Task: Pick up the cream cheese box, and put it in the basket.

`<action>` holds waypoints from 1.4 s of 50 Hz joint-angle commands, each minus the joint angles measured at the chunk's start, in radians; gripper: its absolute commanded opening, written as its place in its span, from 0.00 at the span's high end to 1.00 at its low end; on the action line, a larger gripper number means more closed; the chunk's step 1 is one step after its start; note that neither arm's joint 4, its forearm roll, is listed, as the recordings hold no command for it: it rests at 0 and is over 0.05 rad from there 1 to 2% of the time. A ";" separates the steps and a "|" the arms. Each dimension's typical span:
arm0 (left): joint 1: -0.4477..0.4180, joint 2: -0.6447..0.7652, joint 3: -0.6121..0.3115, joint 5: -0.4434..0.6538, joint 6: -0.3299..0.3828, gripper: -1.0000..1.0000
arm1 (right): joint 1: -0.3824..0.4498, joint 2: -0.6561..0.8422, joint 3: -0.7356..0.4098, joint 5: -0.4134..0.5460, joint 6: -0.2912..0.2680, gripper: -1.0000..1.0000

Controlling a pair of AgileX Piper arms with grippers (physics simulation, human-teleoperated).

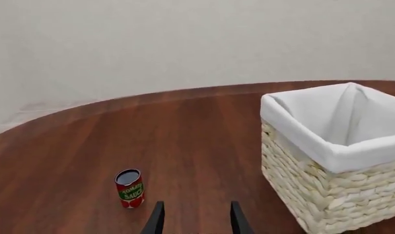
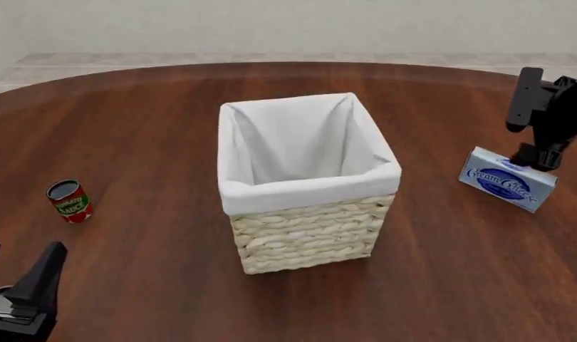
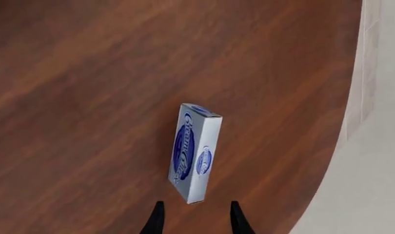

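The cream cheese box [image 2: 508,179] stands on its long edge on the table, right of the basket [image 2: 308,235]. It also shows in the right wrist view [image 3: 193,152]. My right gripper [image 2: 538,158] hangs just above the box's near end. In the right wrist view it [image 3: 195,217] is open and empty, its fingertips either side of the box's near end and above it. My left gripper [image 2: 18,269] is low at the front left, open and empty, also in its own wrist view [image 1: 196,219]. The basket [image 1: 327,195] has a white liner and looks empty.
A small red tomato sauce can [image 2: 68,201] stands upright on the dark wood table [image 2: 155,142], left of the basket and ahead of my left gripper; it also shows in the left wrist view [image 1: 129,188]. The table's right edge [image 3: 344,131] runs close beyond the box.
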 commanded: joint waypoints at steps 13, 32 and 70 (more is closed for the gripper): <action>-0.003 -0.002 0.000 0.021 -0.014 0.00 | 0.063 0.153 -0.263 0.124 0.151 0.00; 0.029 0.012 0.000 0.016 -0.009 0.00 | 0.057 0.266 -0.395 0.228 0.185 0.00; 0.020 0.051 0.000 -0.022 0.019 0.00 | 0.023 0.378 -0.469 0.205 0.269 0.00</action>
